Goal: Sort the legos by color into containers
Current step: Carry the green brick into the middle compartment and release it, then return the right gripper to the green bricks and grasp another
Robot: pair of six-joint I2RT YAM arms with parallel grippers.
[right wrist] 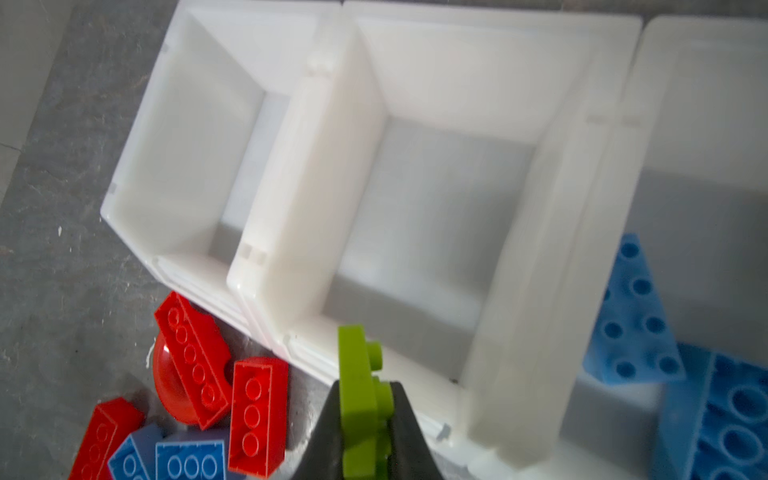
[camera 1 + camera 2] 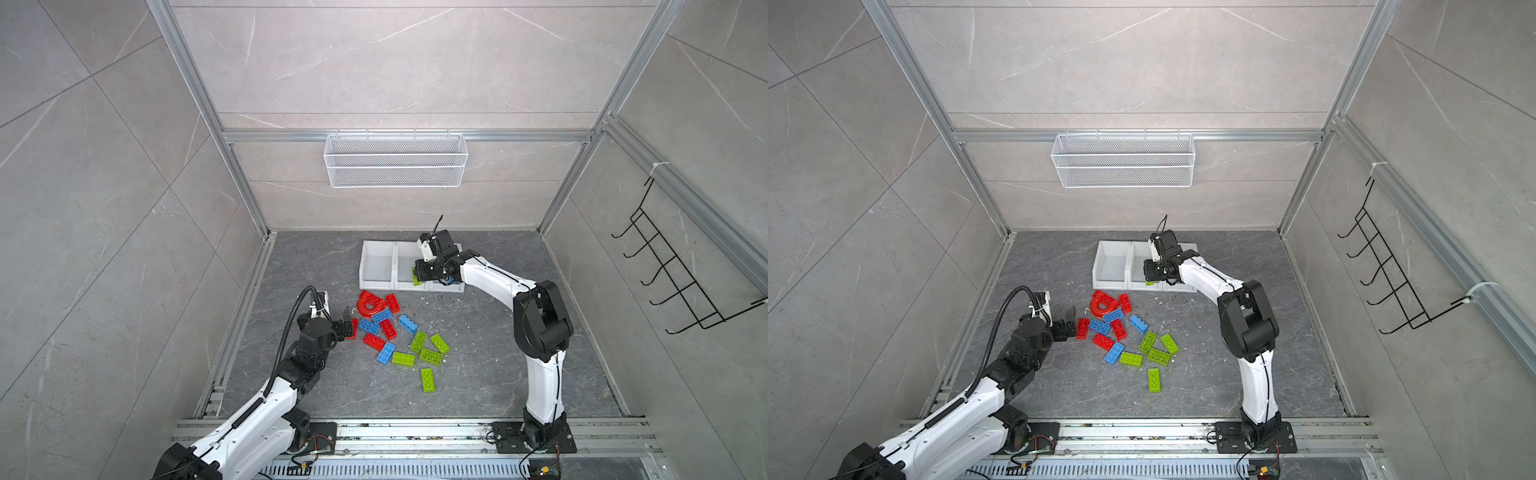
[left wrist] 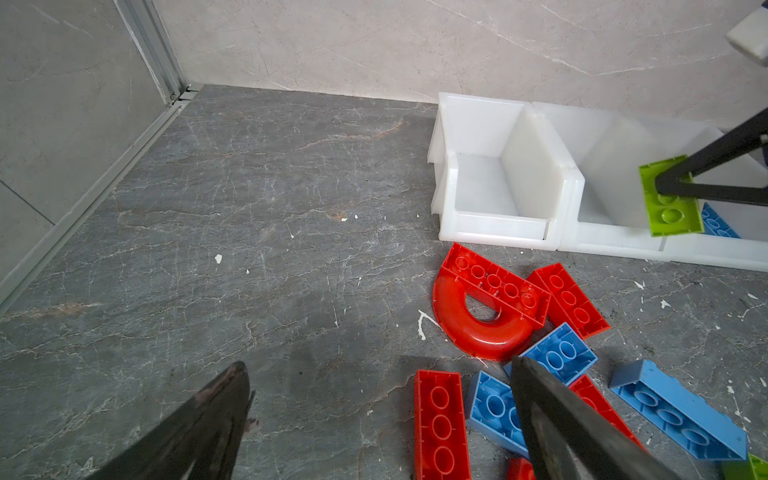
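Right tool [image 1: 365,395], clamped narrowly on a lime green brick [image 1: 357,370], which stands on edge with its studs to one side, above the front lip of the middle bin of the three joined white containers [image 1: 316,166]. Blue bricks [image 1: 636,324] lie in the end bin on the right arm's side. Left tool [image 3: 380,370], jaws spread wide and gripping nothing, hangs low over the dark grey worktop [image 3: 249,249] at the left edge of the loose legos [image 2: 388,328]. A red brick [image 3: 440,424] lies just beside one finger. The pile sits in front of the containers, near them but not touching. A red arch piece [image 3: 478,324] lies nearest the bins and touches neighbouring pieces. The loose green bricks [image 2: 430,356] are grouped on the side toward the right arm. In both top views a white wire basket [image 2: 395,160] hangs on the back wall, well above the worktop.
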